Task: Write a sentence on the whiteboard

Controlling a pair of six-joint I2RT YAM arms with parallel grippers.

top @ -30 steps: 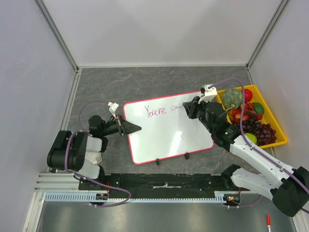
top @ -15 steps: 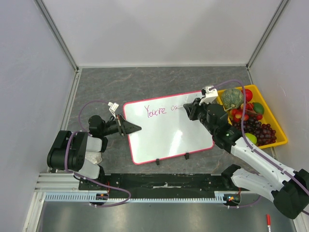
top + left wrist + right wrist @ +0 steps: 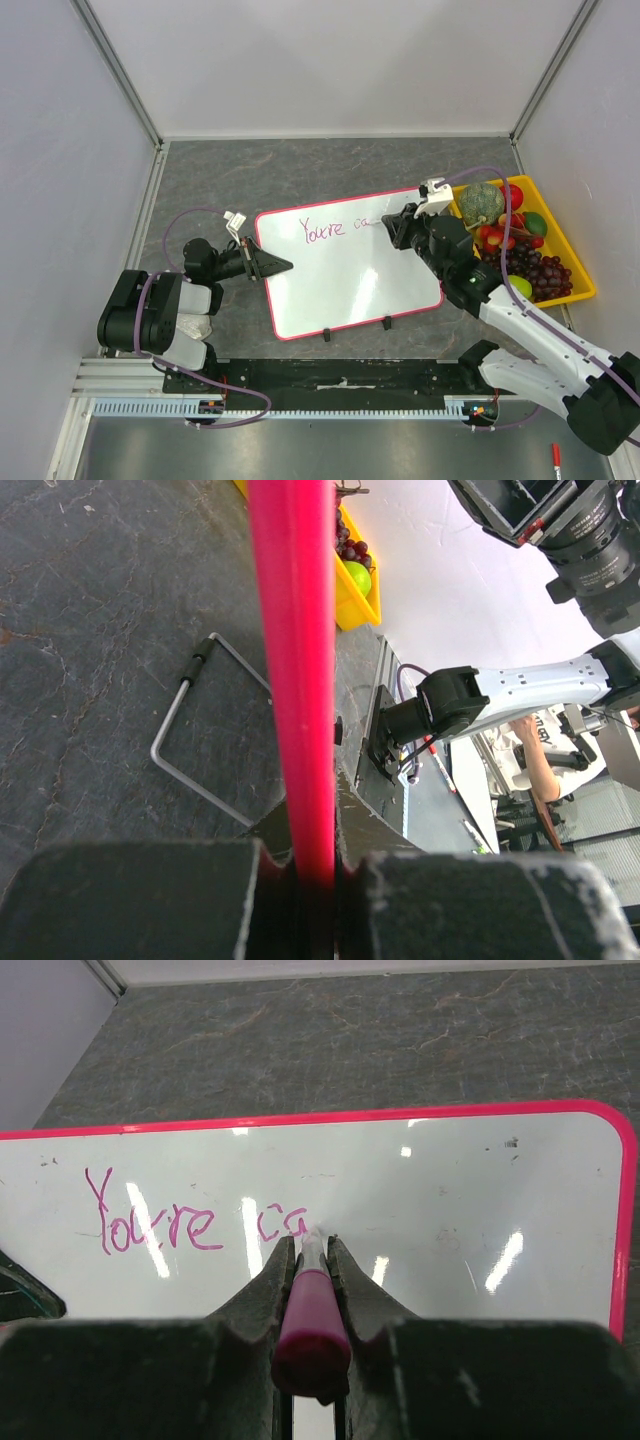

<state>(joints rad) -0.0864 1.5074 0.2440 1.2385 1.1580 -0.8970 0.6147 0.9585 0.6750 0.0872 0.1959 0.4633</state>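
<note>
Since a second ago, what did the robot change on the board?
The right gripper slid a little to the right along the whiteboard with its pink marker. The sentence grew: after "You're c" there is now an "a". The left gripper stayed clamped on the board's left edge, and the board did not shift.

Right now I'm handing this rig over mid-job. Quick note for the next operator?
Left gripper: shut on the whiteboard, clamping its pink rim at the left edge.
Right gripper: shut on the marker, tip at the board just after the last letter.
Done: the sentence reads "You're ca" so far.
Left: finish that word and write the rest.
</note>
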